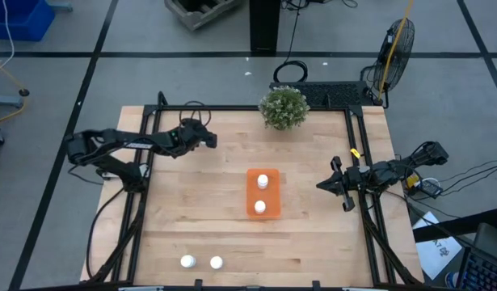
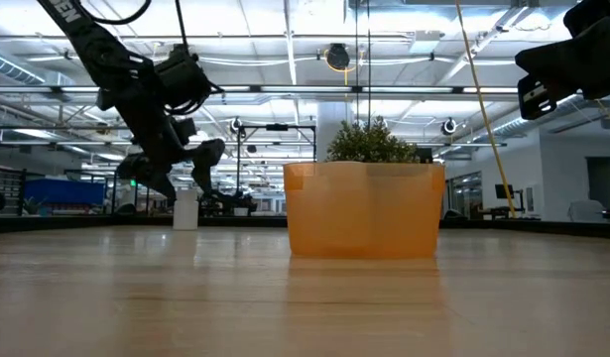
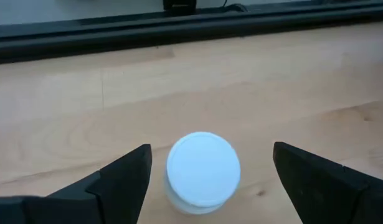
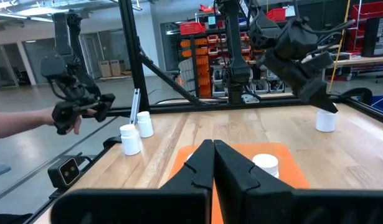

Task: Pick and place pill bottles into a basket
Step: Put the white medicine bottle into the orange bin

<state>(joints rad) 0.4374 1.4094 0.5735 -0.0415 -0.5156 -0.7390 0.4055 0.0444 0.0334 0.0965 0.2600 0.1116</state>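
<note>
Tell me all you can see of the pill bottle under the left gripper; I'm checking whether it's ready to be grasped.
The pill bottle is a small white cylinder with a smooth, round white cap, plastic by the look of it. It stands upright on the wooden table, near the far left corner, apart from the orange basket. The left gripper is open above it, one dark finger on either side, neither touching it. In the low view it shows beside the left arm, with nothing leaning on it.

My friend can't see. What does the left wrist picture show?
A white pill bottle stands on the wooden table, seen from above, between the two open dark fingers of the left pincer. A dark rail runs behind it.
</note>
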